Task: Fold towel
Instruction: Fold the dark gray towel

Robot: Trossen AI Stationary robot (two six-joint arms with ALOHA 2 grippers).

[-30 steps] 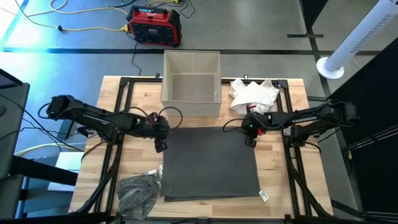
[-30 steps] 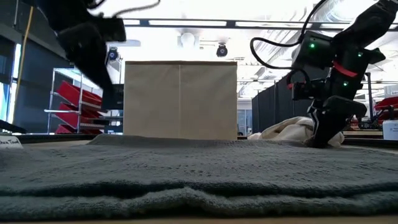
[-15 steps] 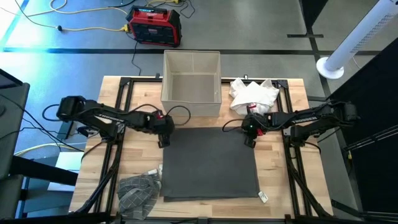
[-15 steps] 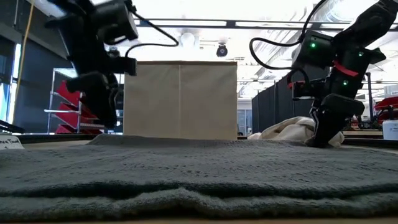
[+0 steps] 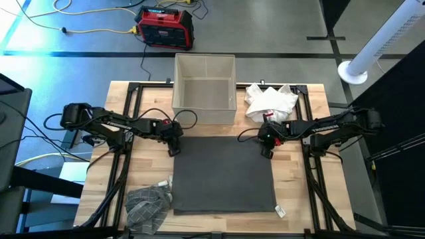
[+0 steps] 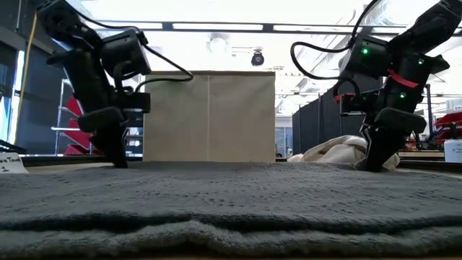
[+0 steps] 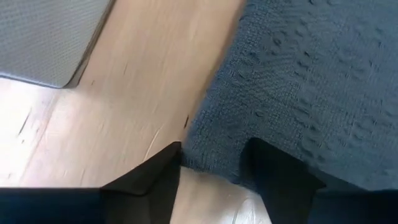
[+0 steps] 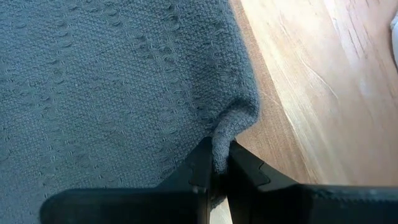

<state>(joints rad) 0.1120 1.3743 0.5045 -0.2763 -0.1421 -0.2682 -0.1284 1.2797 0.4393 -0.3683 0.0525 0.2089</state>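
1. Right gripper (image 8: 217,163) pinched tight on a corner of the dark towel (image 5: 224,171), cloth bunched between its fingers.
2. Left gripper (image 7: 214,163) released, fingers spread astride the opposite far corner, low on the table (image 5: 119,179).
3. Towel spread flat between both grippers.
4. Beige bin (image 5: 204,89) just beyond; white cloth (image 5: 271,101) behind right gripper.

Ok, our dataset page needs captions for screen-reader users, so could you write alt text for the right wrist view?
The right gripper has its jaws shut on a pinched-up corner of the dark grey towel, which lies flat on the light wooden table.
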